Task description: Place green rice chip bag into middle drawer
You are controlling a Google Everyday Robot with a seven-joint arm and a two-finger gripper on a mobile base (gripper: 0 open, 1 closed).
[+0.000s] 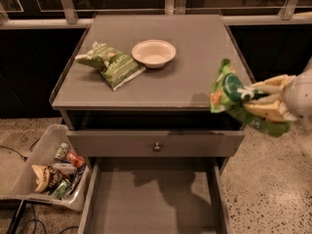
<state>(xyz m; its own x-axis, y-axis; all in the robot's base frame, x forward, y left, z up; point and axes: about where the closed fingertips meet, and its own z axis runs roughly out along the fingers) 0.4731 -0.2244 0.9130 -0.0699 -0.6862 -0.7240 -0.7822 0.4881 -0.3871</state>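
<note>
My gripper (251, 95) comes in from the right edge, its pale fingers (265, 108) shut on the green rice chip bag (226, 92). The bag is crinkled bright green with a dark round logo. It hangs in the air at the cabinet's front right corner, above and to the right of the open drawer. The middle drawer (153, 204) is pulled out at the bottom of the view, a wide grey tray with low side walls and a bare floor.
On the grey cabinet top (195, 77) lie a paler olive-green bag (109, 63) and a white bowl (154, 52). A closed drawer front with a round knob (157, 146) sits above the open drawer. A bin of snacks (53, 172) stands on the floor at left.
</note>
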